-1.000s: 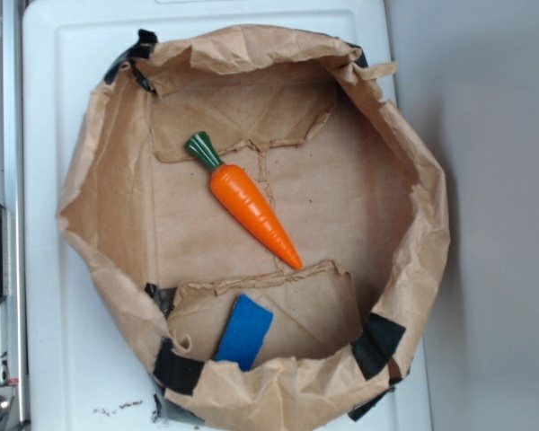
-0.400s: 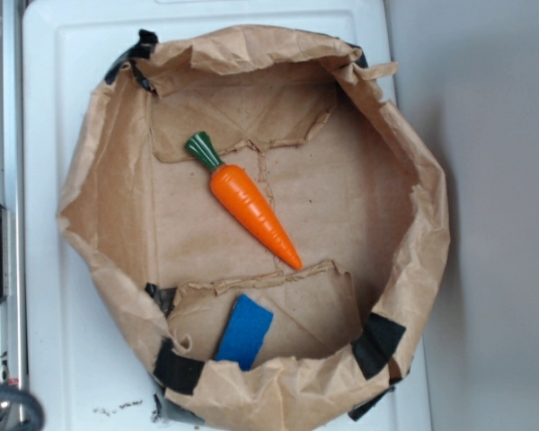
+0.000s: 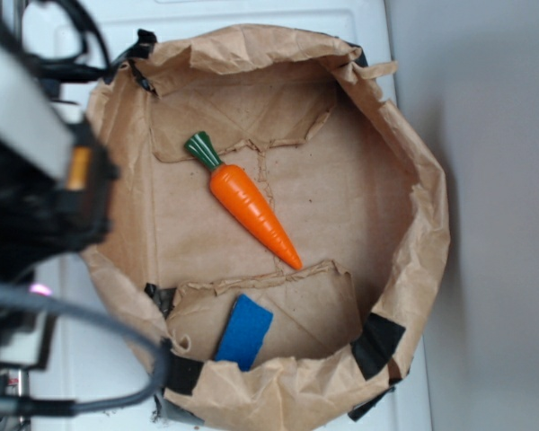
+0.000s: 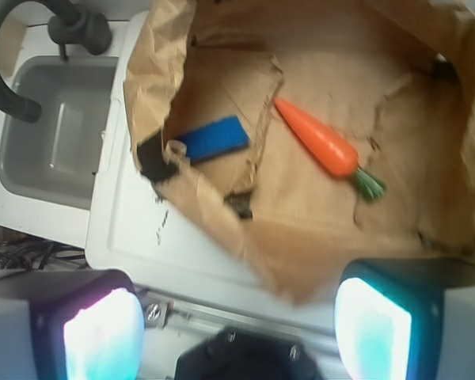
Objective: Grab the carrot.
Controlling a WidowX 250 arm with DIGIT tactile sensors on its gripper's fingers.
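Carrot (image 3: 245, 202) is laid diagonally on the floor of the paper bag (image 3: 413, 269), above the blue piece (image 3: 244, 332). Claw (image 4: 237, 317) is held wide apart, outside the bag's rim.

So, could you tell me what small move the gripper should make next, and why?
Probably advance over the bag's rim toward the carrot. In the wrist view the gripper is open and empty, outside the bag's near edge, with the carrot lying free on the bag floor ahead, apart from the blue piece. It needs to get above the carrot before lowering.
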